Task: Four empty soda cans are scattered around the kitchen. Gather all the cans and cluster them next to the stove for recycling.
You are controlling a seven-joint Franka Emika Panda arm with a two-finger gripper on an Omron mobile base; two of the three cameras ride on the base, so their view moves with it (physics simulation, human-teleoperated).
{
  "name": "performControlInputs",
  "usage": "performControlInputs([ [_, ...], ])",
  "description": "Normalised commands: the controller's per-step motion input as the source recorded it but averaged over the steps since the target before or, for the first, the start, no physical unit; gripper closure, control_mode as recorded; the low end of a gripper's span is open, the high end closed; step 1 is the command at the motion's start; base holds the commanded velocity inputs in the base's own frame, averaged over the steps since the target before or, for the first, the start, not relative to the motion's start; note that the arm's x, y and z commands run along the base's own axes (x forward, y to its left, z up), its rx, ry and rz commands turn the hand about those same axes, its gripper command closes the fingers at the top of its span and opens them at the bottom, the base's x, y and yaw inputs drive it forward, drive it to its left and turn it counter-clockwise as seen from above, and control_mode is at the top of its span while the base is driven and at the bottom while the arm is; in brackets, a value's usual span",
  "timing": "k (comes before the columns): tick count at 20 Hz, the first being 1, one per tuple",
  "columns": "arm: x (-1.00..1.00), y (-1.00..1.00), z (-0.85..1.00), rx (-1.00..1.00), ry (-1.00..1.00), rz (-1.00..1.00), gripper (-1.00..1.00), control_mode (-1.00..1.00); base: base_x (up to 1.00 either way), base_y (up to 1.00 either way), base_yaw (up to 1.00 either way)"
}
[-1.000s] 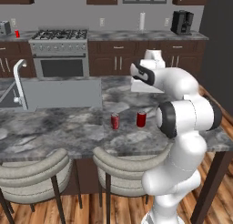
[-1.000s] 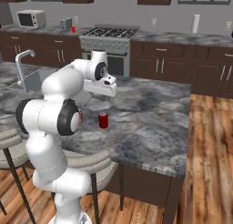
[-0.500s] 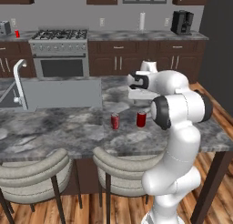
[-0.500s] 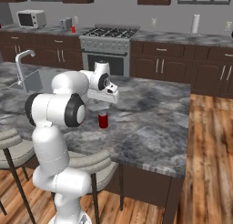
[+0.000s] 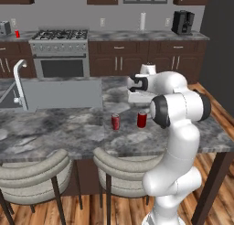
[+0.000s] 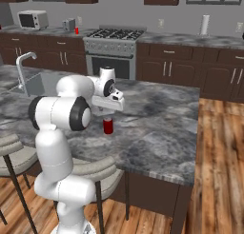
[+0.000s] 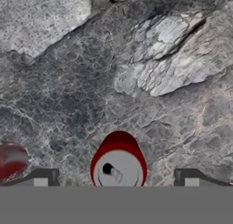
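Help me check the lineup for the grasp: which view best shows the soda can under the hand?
The hand view: the soda can sits centred between the open hand's fingertips, top visible. The left base view shows that can from the side beside another; the right base view shows it in full, just below the hand.

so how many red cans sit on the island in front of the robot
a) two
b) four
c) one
a, the left base view shows one can and a second can side by side on the island.
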Motion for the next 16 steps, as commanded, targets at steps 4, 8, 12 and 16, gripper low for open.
performControlInputs([
  [4,0.00,0.00,-0.24,0.00,0.00,0.00,-1.00,-1.00,0.00,0.00,0.00],
  [8,0.00,0.00,-0.24,0.00,0.01,0.00,-1.00,-1.00,0.00,0.00,0.00],
  [12,0.00,0.00,-0.17,0.00,0.02,0.01,-1.00,-1.00,0.00,0.00,0.00],
  [16,0.00,0.00,-0.21,0.00,0.00,0.00,-1.00,-1.00,0.00,0.00,0.00],
])
